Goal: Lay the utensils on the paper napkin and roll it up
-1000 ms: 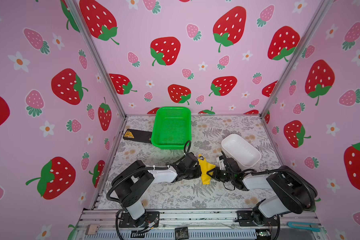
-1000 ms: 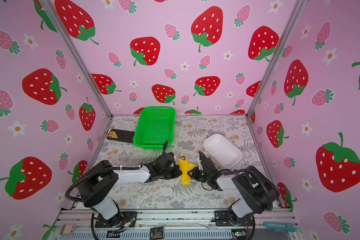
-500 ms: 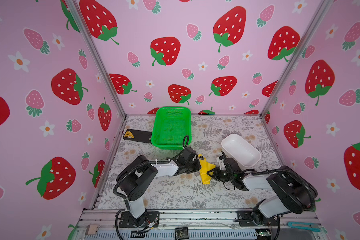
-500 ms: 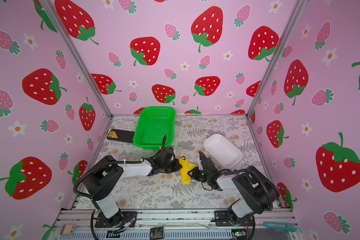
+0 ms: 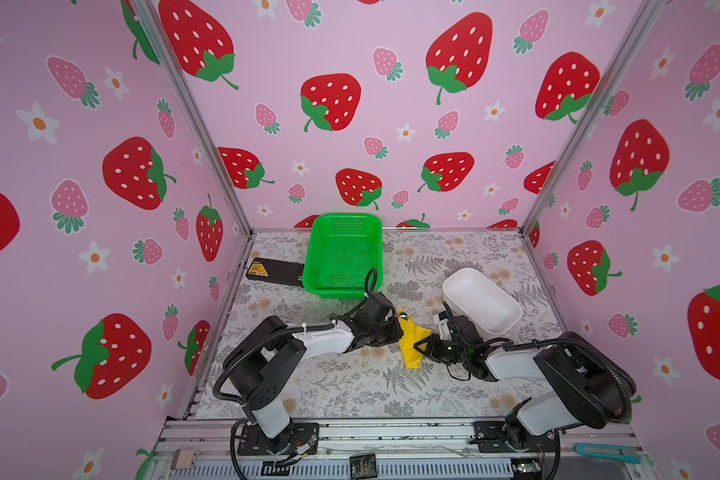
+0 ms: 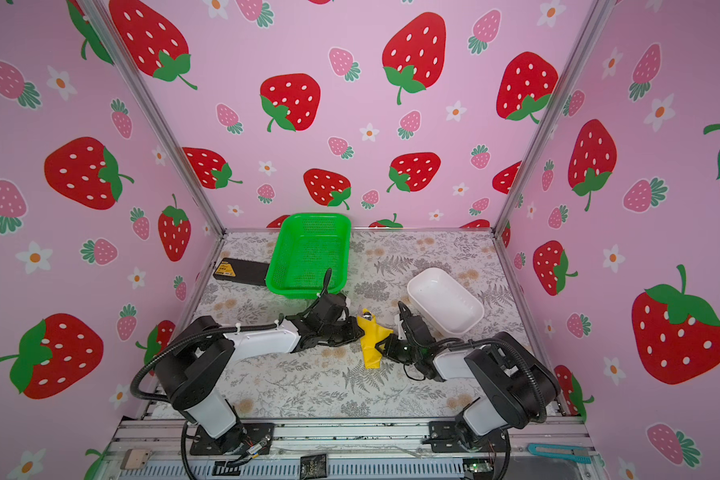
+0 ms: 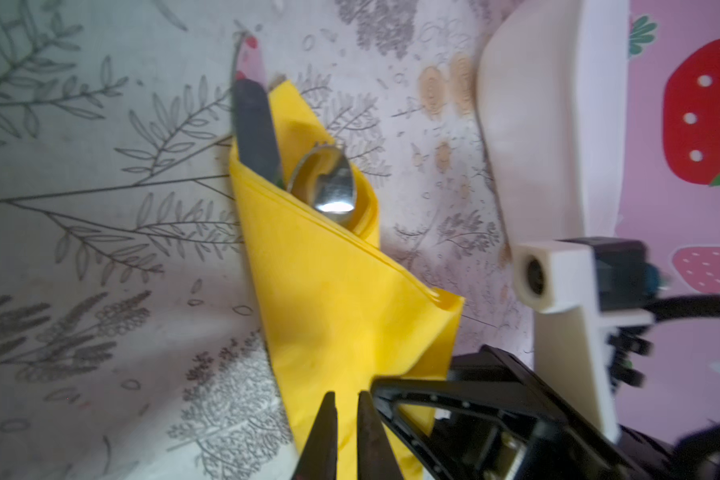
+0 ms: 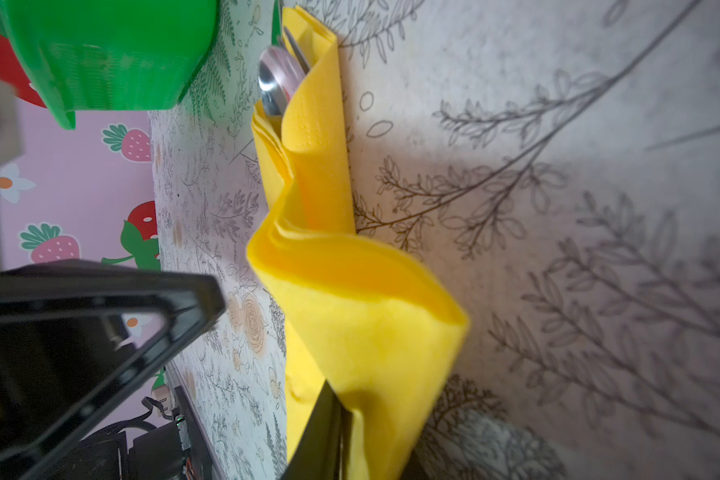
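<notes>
The paper napkin (image 5: 412,343) (image 6: 373,338) lies mid-table, bright yellow and folded into a loose roll around the utensils. A spoon bowl (image 7: 329,187) and a dark knife blade (image 7: 254,129) stick out of the roll's far end; the spoon (image 8: 275,79) also shows in the right wrist view. My left gripper (image 5: 398,332) (image 7: 346,395) sits at the roll's left side. Its jaws are nearly together over the napkin (image 7: 341,299), with nothing seen pinched. My right gripper (image 5: 422,347) (image 8: 337,399) is shut on a fold of the napkin (image 8: 350,311) at the near right.
A green basket (image 5: 344,253) stands at the back, with a black box (image 5: 275,270) to its left. A white oblong dish (image 5: 481,301) lies just behind my right arm. A teal cutter (image 5: 605,449) rests on the front rail.
My left arm has swung so that its gripper sits slightly farther back along the roll, and its jaws have eased a hair. The right gripper and the napkin have barely moved.
</notes>
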